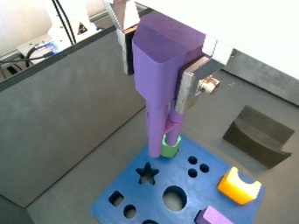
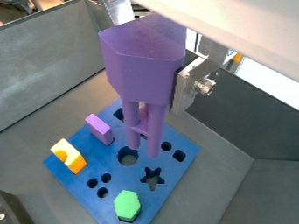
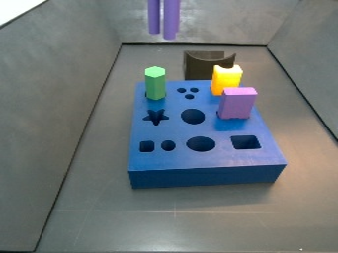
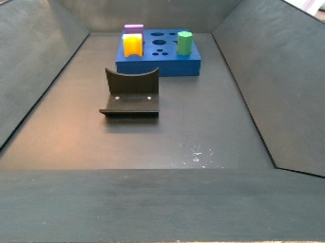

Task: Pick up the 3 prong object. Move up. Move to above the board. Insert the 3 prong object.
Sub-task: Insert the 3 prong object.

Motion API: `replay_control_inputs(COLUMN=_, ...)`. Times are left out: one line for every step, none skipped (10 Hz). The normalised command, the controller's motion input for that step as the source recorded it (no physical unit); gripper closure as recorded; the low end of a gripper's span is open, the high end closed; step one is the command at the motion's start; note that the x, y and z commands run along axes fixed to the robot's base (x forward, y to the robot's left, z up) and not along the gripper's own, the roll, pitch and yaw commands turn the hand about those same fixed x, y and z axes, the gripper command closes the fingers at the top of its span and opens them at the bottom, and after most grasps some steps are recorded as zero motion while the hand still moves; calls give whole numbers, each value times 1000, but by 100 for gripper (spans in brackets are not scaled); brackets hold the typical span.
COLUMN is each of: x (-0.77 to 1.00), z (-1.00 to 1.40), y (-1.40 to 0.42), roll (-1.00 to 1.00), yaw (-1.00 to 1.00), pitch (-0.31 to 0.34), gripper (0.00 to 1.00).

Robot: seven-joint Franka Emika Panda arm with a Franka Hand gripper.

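My gripper (image 1: 158, 66) is shut on the blocky head of the 3 prong object (image 1: 162, 61), a tall purple piece, and holds it upright. Both wrist views show it (image 2: 142, 66), with a silver finger (image 2: 187, 83) pressed on its side. Its prongs hang high above the board (image 1: 135, 188), a thick blue block with star, round and square holes. In a side view only the prong tips (image 3: 164, 18) show, above the board's (image 3: 199, 163) far end, near the three small dot holes (image 3: 191, 94). The gripper and the 3 prong object are out of the side view showing the board (image 4: 159, 65) far off.
A green hexagonal piece (image 3: 156, 82), a yellow piece (image 3: 227, 77) and a lilac rectangular block stand in the board. The dark fixture (image 4: 131, 92) stands on the floor beside the board. Grey walls surround the floor.
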Motion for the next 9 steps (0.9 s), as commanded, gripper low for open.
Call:
replay_control_inputs(x=183, z=-171, y=0, roll=0, yaw=0, pitch=0, gripper=100)
replay_control_inputs(x=197, z=-146, y=0, roll=-17, yaw=0, pitch=0, gripper=100)
replay_control_inputs(x=291, z=-80, y=77, roll=-40, yaw=0, pitch=6, gripper=100)
replay_control_inputs(x=286, z=-31, y=157, roll=-66, yaw=0, pitch=26, gripper=100)
replay_control_inputs(x=297, z=-74, y=151, roll=-67, yaw=0, pitch=11, gripper=100)
replay_control_inputs(x=257, z=-69, y=154, roll=-63, yaw=0, pitch=10, gripper=100)
replay_control_inputs(x=226, z=-126, y=140, roll=-51, yaw=0, pitch=0, gripper=100)
replay_control_inputs(x=206, z=-149, y=169, roll=-41, yaw=0, pitch=0, gripper=100)
replay_control_inputs(x=154, z=-146, y=189, roll=-34, yaw=0, pitch=0, gripper=100)
